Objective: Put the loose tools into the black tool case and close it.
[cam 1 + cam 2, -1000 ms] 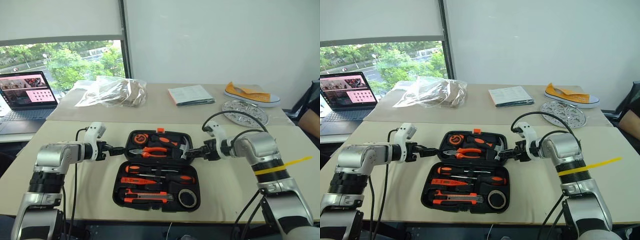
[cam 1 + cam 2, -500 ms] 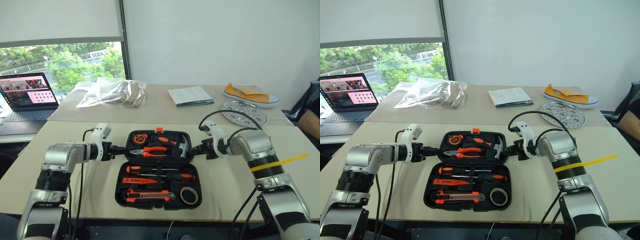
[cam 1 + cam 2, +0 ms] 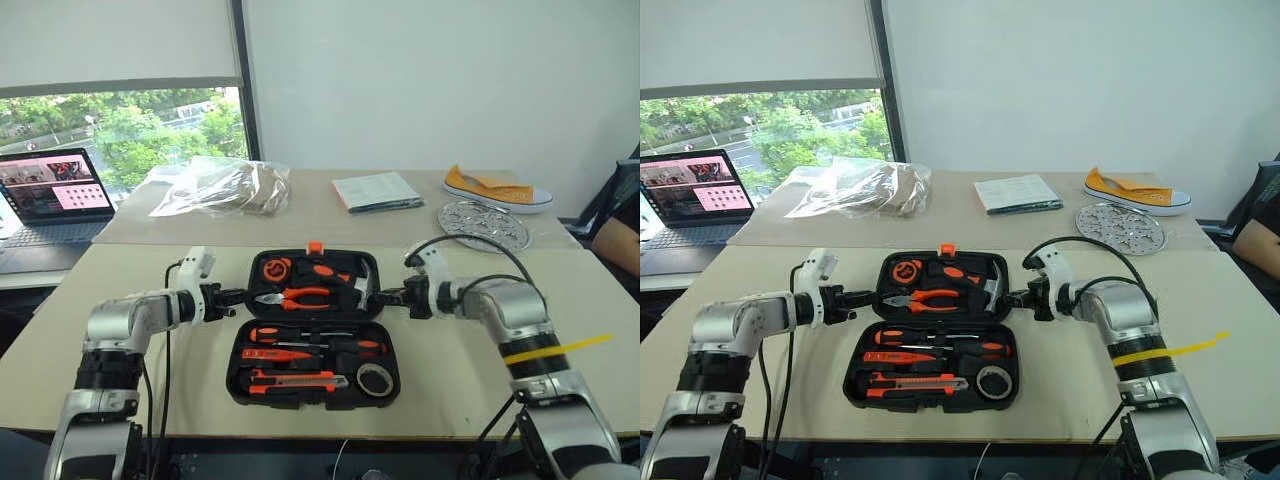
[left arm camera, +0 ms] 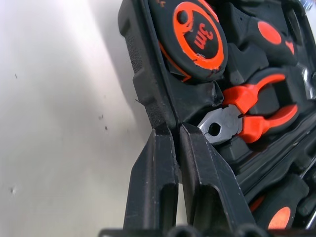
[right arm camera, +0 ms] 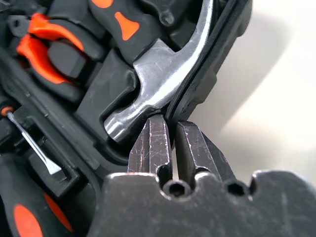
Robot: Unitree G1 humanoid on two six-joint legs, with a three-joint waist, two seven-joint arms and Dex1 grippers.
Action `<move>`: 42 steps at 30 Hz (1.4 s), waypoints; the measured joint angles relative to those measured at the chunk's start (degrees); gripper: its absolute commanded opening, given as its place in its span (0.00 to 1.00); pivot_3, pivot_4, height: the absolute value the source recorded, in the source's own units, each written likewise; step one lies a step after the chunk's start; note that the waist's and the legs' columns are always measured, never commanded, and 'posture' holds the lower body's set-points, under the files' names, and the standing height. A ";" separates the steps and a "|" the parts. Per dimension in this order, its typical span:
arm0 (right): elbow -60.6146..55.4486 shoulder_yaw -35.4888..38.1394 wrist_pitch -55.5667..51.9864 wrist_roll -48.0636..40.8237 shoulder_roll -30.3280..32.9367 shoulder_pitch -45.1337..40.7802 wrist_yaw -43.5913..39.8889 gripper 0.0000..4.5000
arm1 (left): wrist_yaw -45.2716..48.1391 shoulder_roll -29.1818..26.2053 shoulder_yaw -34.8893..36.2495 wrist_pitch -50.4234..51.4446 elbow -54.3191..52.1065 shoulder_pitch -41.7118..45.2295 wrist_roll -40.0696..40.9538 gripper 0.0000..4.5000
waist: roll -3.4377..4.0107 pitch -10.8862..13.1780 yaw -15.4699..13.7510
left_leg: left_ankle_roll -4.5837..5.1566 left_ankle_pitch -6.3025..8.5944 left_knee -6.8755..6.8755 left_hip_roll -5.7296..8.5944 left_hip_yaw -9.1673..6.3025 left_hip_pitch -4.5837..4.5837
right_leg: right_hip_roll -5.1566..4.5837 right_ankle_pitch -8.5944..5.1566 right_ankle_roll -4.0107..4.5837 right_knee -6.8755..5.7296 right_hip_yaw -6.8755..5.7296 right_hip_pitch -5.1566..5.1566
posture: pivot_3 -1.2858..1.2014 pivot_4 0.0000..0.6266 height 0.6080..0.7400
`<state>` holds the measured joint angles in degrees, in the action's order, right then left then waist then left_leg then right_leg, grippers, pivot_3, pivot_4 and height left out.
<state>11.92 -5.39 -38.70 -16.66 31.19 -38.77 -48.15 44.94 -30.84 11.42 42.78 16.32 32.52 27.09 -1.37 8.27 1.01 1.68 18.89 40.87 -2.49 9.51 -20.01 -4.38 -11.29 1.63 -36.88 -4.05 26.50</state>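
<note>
Both grippers pinched on the lid rim of the open black tool case point(image 3: 313, 335), one at each side.

Head views: case open on the beige table point(image 3: 120, 390), lid half farther away, holding pliers point(image 3: 295, 296), hammer point(image 3: 362, 282) and tape measure point(image 3: 274, 269); near half filled with two screwdrivers point(image 3: 300, 335), utility knife point(image 3: 298, 380) and tape roll point(image 3: 374, 379), all seated in slots. Left gripper point(image 3: 240, 297) at the lid's left edge, right gripper point(image 3: 381, 296) at its right edge. Laptop point(image 3: 45, 195), plastic bag point(image 3: 220, 185), booklet point(image 3: 377, 191), shoe point(image 3: 497, 189) and metal plate point(image 3: 483, 225) on the far table.

Left wrist view: black fingers point(image 4: 153, 182) nearly together, clamped across the textured case wall beside the pliers' nose.

Right wrist view: fingers point(image 5: 150, 145) closed to a slit on the lid rim, next to the hammer head.
</note>
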 measured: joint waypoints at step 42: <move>-25.45 -5.28 45.67 -0.18 25.43 43.95 -11.13 0.00 | 19.74 -7.12 -10.59 -51.54 11.03 -4.08 -11.47 0.01 | -0.12 -0.21 -1.09 | 0.06 -0.02 -0.76 -0.17 0.33 0.72 | 0.14 -0.25 -0.21 0.70 0.25 -0.45 | 0.52 0.24 1.00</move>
<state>-13.53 -10.67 6.97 -16.85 56.61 5.19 -59.28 64.68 -37.96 0.82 -8.76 27.34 28.44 15.62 -1.48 8.06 -0.08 1.74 18.88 40.11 -2.66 9.83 -19.28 -4.25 -11.54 1.42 -36.18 -3.79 26.06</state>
